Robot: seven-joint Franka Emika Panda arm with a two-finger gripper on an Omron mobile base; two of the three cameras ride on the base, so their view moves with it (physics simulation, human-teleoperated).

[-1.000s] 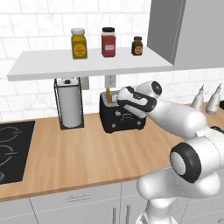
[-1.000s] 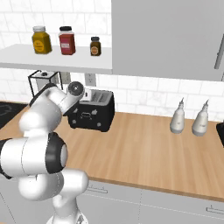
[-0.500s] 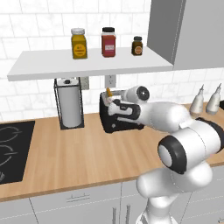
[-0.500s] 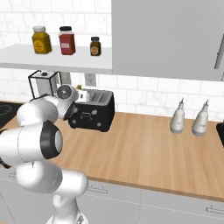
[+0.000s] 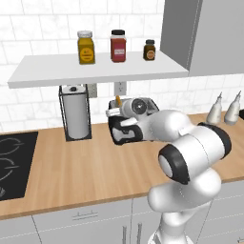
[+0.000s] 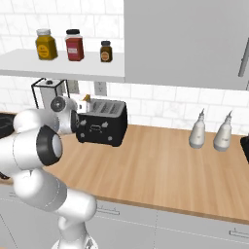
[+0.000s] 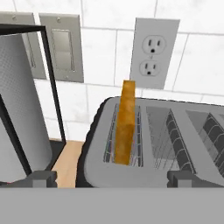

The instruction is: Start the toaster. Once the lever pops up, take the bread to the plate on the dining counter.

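Left base view: black toaster (image 5: 125, 132) on wall counter, arm across it; right base view: bread (image 6: 87, 99) standing in the end slot; hand view: gripper (image 7: 111, 178) jaws apart astride upstanding slice—pickup step, next descend and close.

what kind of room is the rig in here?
A simulated home kitchen, by the look of it: a wood counter against a white tiled wall, a black toaster with bread in a slot, a cooktop, and spice jars on a shelf.
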